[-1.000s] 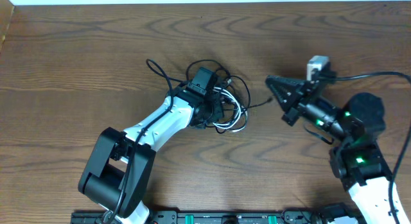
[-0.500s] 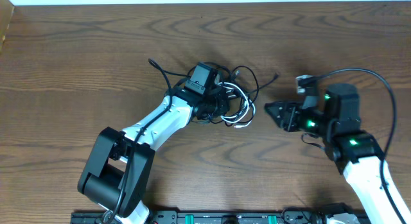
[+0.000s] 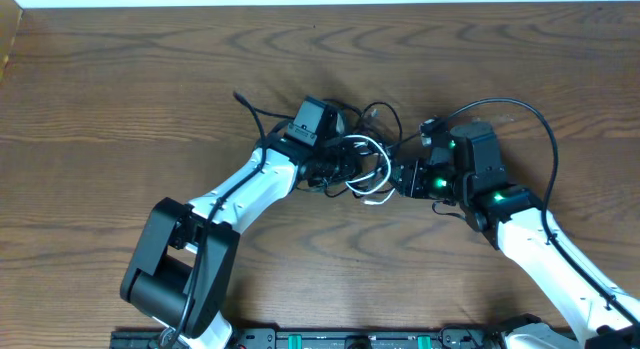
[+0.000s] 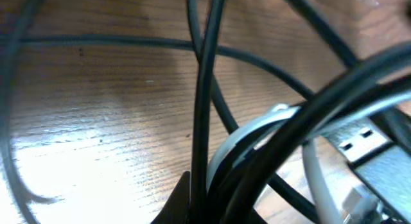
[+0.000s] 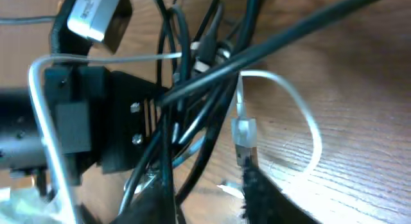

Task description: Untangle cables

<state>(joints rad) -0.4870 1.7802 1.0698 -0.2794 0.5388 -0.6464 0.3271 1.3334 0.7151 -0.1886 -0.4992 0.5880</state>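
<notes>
You have a table (image 3: 120, 79) of brown wood, smooth with a faint shine. The cables (image 4: 204, 89) wear smooth, slightly glossy plastic, and one plug (image 4: 361, 139) is bare metal.

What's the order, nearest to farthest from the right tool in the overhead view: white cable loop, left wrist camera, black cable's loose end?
From the right tool:
1. White cable loop, just beside it.
2. Black cable's loose end, also close by.
3. Left wrist camera, across the tangle.
</notes>
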